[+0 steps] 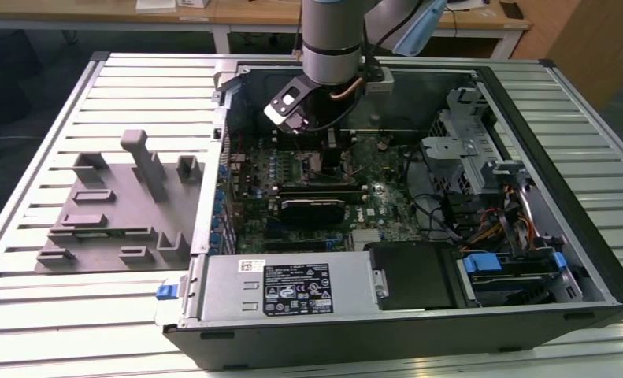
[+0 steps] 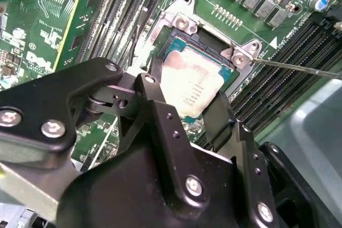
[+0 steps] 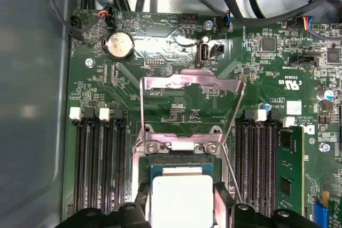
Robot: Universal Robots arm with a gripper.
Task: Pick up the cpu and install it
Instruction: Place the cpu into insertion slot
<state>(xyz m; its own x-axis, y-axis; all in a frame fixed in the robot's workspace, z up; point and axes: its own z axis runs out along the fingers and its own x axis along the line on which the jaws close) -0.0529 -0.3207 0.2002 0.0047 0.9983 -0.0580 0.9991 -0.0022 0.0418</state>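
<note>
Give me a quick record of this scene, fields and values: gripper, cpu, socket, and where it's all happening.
gripper: open over the cpu, fingers at two opposite edges
cpu: metal top up, over the open socket
socket: load plate swung up
seated: cannot tell
place: motherboard inside an open computer case

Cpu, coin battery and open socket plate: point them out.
cpu (image 3: 181, 204): first wrist view, middle of its metal top.
coin battery (image 3: 120, 45): first wrist view, its round face.
socket plate (image 3: 160, 83): first wrist view, its raised top bar.
</note>
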